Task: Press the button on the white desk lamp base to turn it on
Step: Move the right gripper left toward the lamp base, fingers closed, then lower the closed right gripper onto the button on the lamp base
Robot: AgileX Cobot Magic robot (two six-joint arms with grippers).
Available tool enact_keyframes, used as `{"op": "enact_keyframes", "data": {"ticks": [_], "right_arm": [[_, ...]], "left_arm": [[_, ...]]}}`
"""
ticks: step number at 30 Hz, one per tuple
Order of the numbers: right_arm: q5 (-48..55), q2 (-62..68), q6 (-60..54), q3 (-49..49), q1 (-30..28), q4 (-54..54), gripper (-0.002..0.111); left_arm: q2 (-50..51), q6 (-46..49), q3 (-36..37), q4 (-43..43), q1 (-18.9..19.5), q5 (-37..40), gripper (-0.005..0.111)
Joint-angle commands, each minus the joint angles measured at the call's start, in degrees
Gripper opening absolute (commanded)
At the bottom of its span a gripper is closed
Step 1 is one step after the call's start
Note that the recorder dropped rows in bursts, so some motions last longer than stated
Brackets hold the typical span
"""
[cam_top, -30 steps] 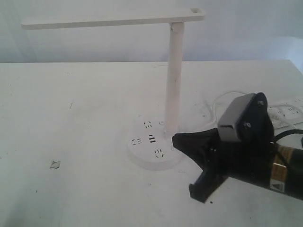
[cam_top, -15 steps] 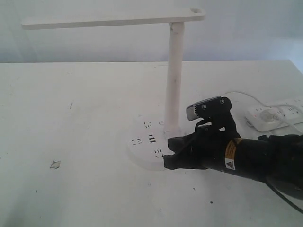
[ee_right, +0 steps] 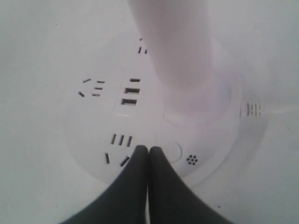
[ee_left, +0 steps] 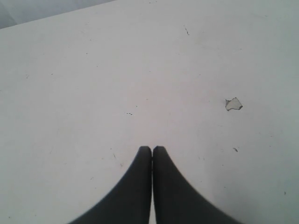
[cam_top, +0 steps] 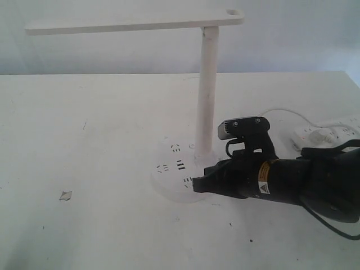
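The right claw [cam_top: 197, 184] is shut, its two black fingers pressed together with no gap and nothing between them. It reaches in low from the right, and its tips lie on the near right part of the lamp base [cam_top: 175, 169]. In the right wrist view the tips come down at the rim of a faint round button [ee_right: 170, 152], touching or just beside it; whether they press it I cannot tell. A small cluster of dots [ee_right: 192, 160] sits just beyond the button, and a group of socket holes lies on the other side of the tips. The dark slots [ee_right: 131, 95] are further in, near the foot of the pole [cam_top: 206, 95].

The base rests on the white table [cam_top: 84, 107], a little right of centre, with the pole upright and the flat head [cam_top: 135, 22] stretching out to the left. A power strip [cam_top: 332, 134] lies behind the right arm, well apart from the base.

The left claw [ee_left: 152, 149] is also closed tight, empty, over bare table near a small chip [ee_left: 233, 103] in the surface
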Motion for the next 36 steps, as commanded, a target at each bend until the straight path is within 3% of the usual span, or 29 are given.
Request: {"op": "enact_keyframes", "data": {"ticks": [1, 36], "right_arm": [[0.4, 0.2, 0.5, -1.6, 0.1, 0.0, 0.000], [7.4, 2.7, 5.8, -5.4, 0.1, -1.9, 0.000]], "left_arm": [[-0.2, -0.1, 0.2, -0.3, 0.1, -0.1, 0.000], [-0.2, -0.1, 0.2, -0.3, 0.1, -0.1, 0.000]]}}
